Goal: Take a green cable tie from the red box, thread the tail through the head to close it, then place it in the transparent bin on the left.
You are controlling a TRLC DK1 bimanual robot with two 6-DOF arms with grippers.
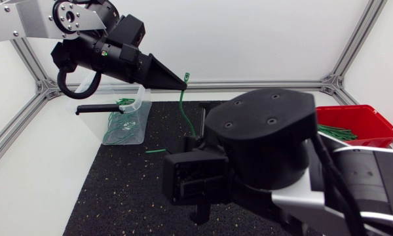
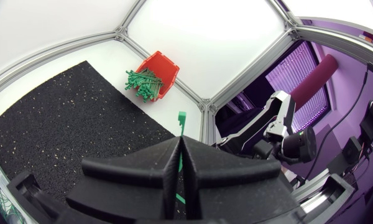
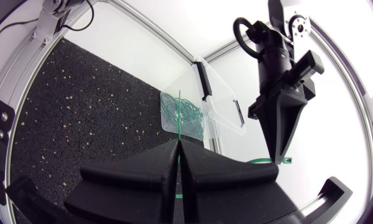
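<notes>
Two grippers clamped on one tie (image 1: 182, 108), held above the mat (image 1: 118, 190).
Left gripper (image 1: 181, 84) is pinched shut on the head end, with the head poking past its tips; right gripper (image 3: 179, 146) is closed on the lower end. Long axis near upright, bowed, head up. In the head view the wrist hides the right fingertips. Bin (image 1: 142, 111) to the left, red box (image 1: 370, 139) to the right.

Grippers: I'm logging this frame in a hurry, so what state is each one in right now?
Left gripper: closed on the green cable tie, near its head end.
Right gripper: closed on the same tie, lower down.
</notes>
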